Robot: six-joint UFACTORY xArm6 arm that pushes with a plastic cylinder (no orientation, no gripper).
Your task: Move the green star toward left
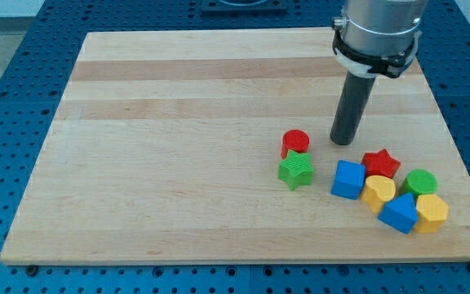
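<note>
My tip [344, 142] (a plain rod, nothing to open or close) sits on the board [178, 122], and we see it up-right of the green star [296, 171], which touches the red cylinder [295, 141] above; blue cube [348, 179] lies right.

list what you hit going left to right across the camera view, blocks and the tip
red cylinder and green star (level with each other) → my tip and blue cube → red star and yellow heart → blue block → green cylinder → yellow block
</note>
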